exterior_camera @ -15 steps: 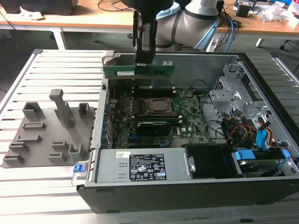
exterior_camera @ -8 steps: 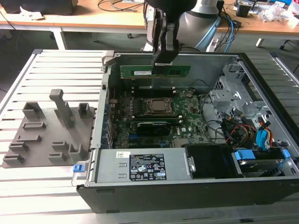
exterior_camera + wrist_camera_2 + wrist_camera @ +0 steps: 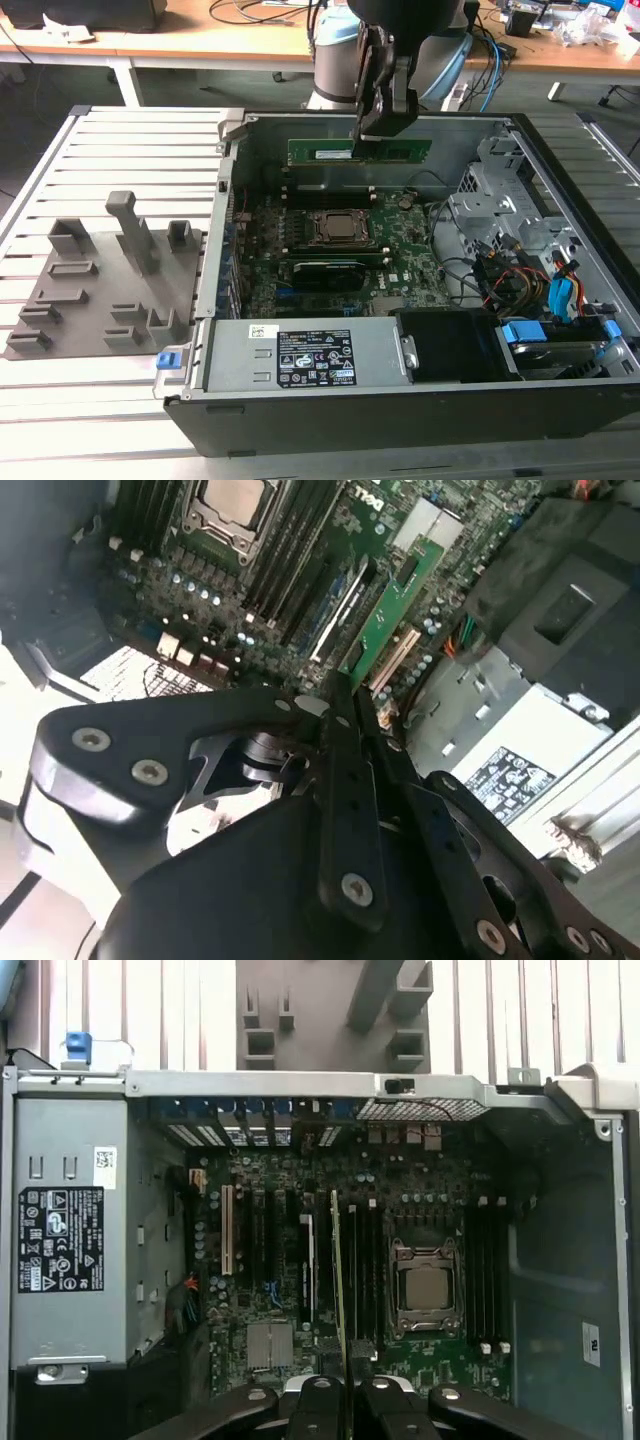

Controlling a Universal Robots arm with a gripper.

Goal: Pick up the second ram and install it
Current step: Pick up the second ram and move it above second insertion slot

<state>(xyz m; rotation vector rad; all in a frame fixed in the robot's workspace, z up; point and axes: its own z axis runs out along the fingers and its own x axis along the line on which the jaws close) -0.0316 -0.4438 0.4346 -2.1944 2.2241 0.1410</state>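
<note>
Ram stick [image 3: 320, 151] is pinched on edge between my gripper's [image 3: 372, 138] clamped fingers, jutting out to either side of them. It hangs above the CPU socket [image 3: 343, 228], apparently clear of the slots beside that socket.

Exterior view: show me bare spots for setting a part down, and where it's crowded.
Bare: the slatted table beyond the grey holder tray, and its strip nearer the camera than the tray. Crowded: inside the computer case, where the claw holds the second ram over the motherboard.
</note>
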